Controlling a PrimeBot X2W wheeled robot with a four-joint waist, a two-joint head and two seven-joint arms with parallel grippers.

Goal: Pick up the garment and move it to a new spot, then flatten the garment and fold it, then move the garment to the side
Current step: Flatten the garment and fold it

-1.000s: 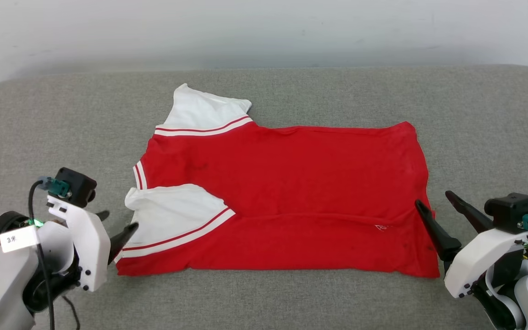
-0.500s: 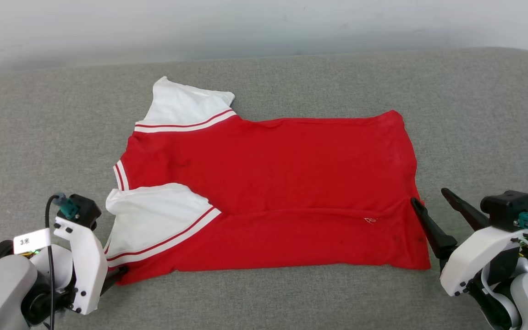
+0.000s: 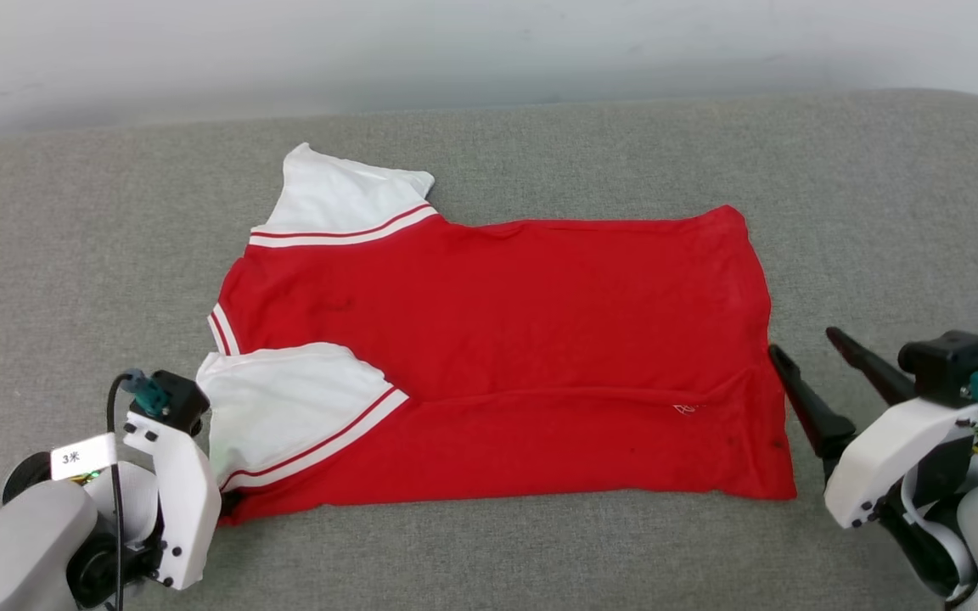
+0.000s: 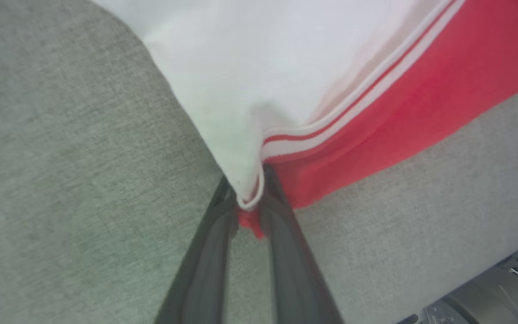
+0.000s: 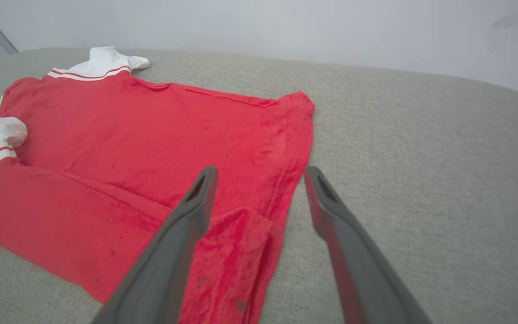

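garment (image 3: 497, 339) is seen spread on the grey cushion (image 3: 489, 560), near its middle, and a small white printed mark is seen on the side turned up. flattening is judged largely done: the body lies smooth, with only small wrinkles. a first fold appears to be made, since the near long edge is laid over the body as a band, and the near sleeve (image 3: 285, 407) is turned in on top. the far sleeve (image 3: 336, 195) sticks out past the far edge.

the near left corner is pinched by the left gripper (image 4: 249, 198), whose jaws are closed on white sleeve hem and red cloth together. the right gripper (image 3: 803, 344) is held at the right edge with its jaws apart. one finger is set over the hem and the other over bare cushion, and nothing is gripped by it.

the pick-up and the move to a new spot are therefore taken as finished, and the folding as partly done. by this judgement, the right corner is yet to be taken, the far side and sleeve folded in, the length folded, and the garment carried to the side.
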